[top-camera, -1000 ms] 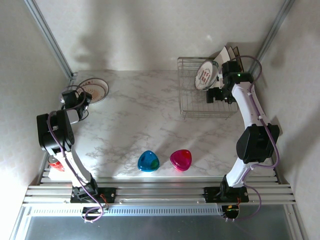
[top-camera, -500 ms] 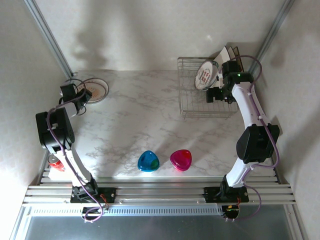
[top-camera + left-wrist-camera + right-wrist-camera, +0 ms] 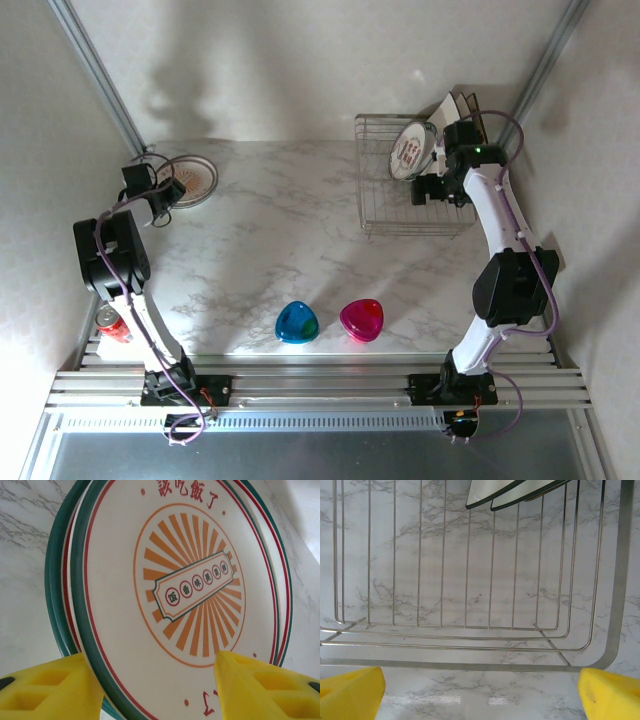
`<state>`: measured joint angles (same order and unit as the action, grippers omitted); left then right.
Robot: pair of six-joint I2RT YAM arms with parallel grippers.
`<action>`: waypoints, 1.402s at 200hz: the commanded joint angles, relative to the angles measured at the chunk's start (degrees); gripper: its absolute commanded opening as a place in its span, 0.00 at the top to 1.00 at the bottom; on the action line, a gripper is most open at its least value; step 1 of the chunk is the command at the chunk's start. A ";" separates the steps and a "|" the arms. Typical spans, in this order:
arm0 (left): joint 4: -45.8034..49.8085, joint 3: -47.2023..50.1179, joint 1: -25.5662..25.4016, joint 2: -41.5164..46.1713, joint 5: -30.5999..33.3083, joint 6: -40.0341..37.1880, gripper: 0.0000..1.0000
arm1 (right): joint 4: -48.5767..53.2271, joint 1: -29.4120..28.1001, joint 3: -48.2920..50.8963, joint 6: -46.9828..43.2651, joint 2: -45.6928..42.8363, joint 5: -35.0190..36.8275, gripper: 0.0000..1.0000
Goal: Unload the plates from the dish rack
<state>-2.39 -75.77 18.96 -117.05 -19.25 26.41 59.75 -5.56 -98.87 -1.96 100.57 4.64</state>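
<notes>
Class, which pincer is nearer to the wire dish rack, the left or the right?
Right. The right pincer hangs open directly over the dish rack; the left pincer is far across the table, beside the stacked round plates.

Fig.: top view, as I see it from my remote stn. Dish rack (image 3: 385, 215) sits upper right of frame on table (image 3: 280, 230). Plates (image 3: 412, 148) stand in its upper part, leaning. Plate stack (image 3: 192, 180) lies flat at upper left. L gripper (image 3: 158, 192) is at the stack's lower-left edge. R gripper (image 3: 432, 190) hangs over the rack, just below the standing plates. Left dish (image 3: 297, 322) & right dish (image 3: 361, 319) lie side by side, apart, at lower centre. R wrist view: rack rim (image 3: 470, 665) crosses lower frame, plates (image 3: 495, 490) at top centre.
</notes>
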 commanded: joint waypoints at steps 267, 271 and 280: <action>42.09 -18.06 -18.28 10.42 12.39 -25.79 0.01 | 1.93 -5.79 -37.00 4.42 24.09 6.61 0.01; 42.21 -18.22 -18.44 10.24 12.39 -25.92 0.00 | 2.11 -5.79 -38.27 4.42 25.20 6.68 0.01; 42.86 -18.81 -18.65 9.82 12.17 -26.20 0.00 | 2.41 -5.87 -40.69 4.22 27.45 7.15 0.01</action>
<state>34.81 -92.36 0.56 -105.06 -8.01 2.59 60.90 -11.18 -133.12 1.32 123.26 9.58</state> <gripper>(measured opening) 0.994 0.990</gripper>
